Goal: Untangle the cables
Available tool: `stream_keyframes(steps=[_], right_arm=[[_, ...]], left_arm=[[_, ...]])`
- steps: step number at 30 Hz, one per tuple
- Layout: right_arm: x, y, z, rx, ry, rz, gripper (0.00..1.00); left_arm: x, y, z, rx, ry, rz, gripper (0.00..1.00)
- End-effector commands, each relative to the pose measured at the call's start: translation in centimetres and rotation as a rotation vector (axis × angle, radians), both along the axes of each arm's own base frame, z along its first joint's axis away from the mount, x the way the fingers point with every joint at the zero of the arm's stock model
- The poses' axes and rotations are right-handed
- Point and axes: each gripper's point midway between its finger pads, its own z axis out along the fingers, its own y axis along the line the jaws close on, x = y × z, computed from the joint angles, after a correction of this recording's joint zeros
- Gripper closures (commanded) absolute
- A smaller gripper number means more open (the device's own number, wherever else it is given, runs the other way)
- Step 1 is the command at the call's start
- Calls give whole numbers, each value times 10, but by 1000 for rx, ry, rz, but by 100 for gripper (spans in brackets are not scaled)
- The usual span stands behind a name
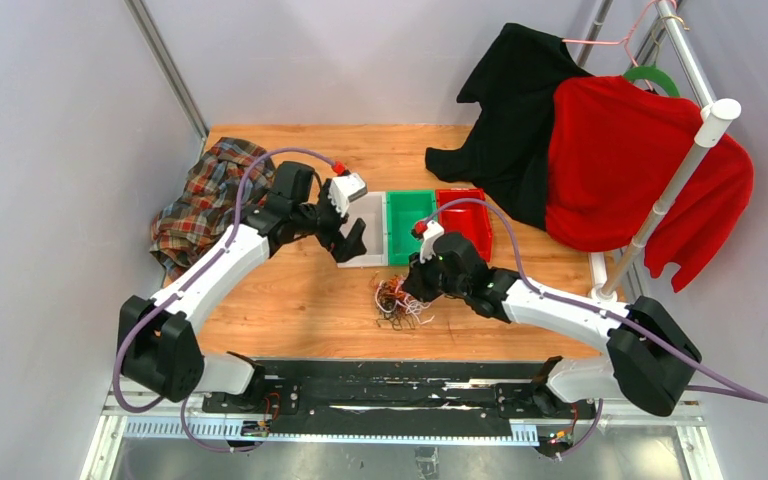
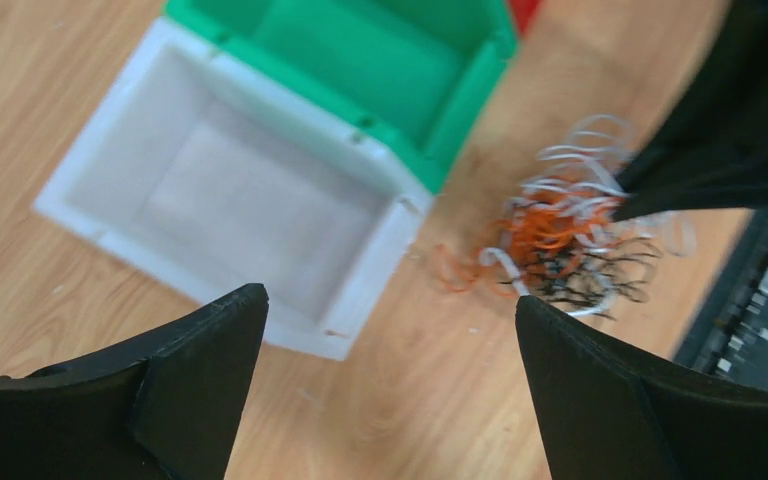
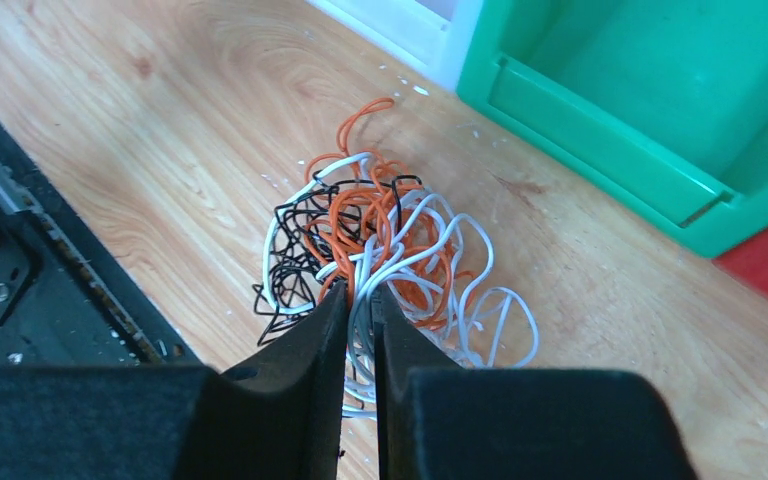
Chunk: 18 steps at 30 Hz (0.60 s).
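On the table [image 3: 140, 120], just before the green bin [image 3: 660, 110], my right jaws pinch nearly shut on white strands of the cables [image 3: 380, 235], which I should lift slowly, while my left jaws hang wide open, empty.

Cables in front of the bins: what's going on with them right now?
The right gripper is pinched on white strands of the cables, a black, orange and white tangle lying on the table. Nothing is separated yet. The left gripper hangs open and empty by the white bin.
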Motion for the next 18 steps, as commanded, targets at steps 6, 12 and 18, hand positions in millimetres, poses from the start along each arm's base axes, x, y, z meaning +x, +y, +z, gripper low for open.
stream_keyframes(steps=[6, 12, 18], right_arm=[[-17, 32, 47, 162, -31, 156, 88], [-25, 42, 62, 224, -27, 212, 89], [-33, 51, 68, 264, -13, 264, 89]], left_arm=[[-83, -45, -11, -137, 202, -327, 3], [-104, -58, -22, -133, 223, -426, 7], [-102, -65, -28, -149, 207, -450, 17]])
